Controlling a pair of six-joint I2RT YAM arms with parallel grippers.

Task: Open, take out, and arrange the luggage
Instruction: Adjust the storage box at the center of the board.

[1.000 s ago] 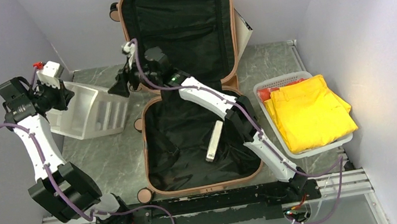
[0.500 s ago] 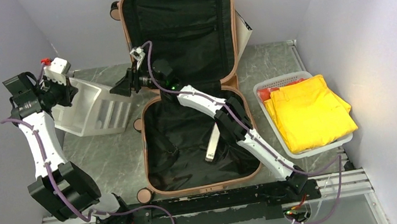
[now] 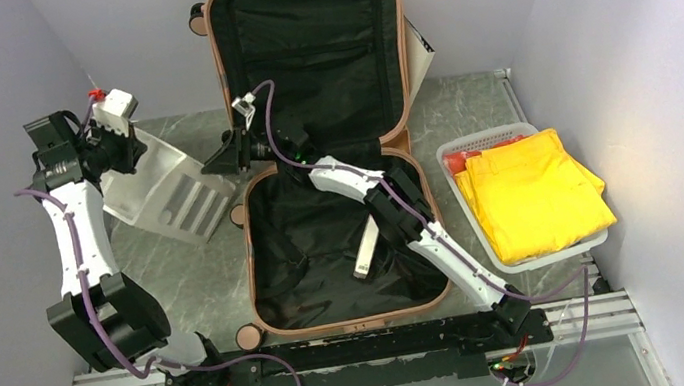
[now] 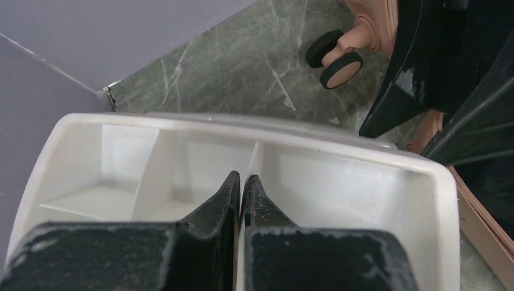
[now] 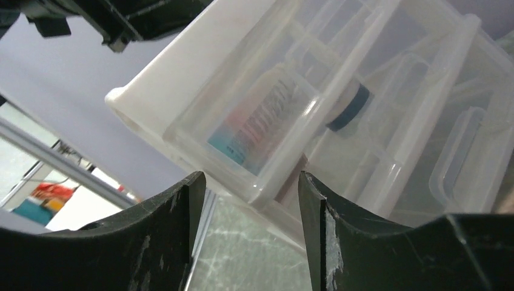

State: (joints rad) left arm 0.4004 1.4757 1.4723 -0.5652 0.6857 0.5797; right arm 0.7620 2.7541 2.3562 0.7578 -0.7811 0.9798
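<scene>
While I watch the feeds, L gripper (image 4: 240, 182) sits pinched tight, fingers (image 4: 225, 197) pressed together on an inner divider of the white divided bin (image 4: 339, 182). It holds the bin tilted above the table (image 3: 467, 105), left of the luggage (image 3: 312, 46). R gripper (image 5: 248, 177) reaches across from the right w/ jaws spread fairly wide, one pad on each side of the bin's corner rim. I see no contact there, so nothing is gripped. The luggage is open at centre: lower shell flat on the table, lid upright vs. the back wall, black lining showing in both. One black wheel (image 4: 339, 60) sits just beyond the bin. A slim pale bar (image 3: 369, 243) lies in the lower shell; can't tell what it is. Far right, a white basket (image 3: 482, 140) holds folded yellow cloth (image 3: 535, 191).
</scene>
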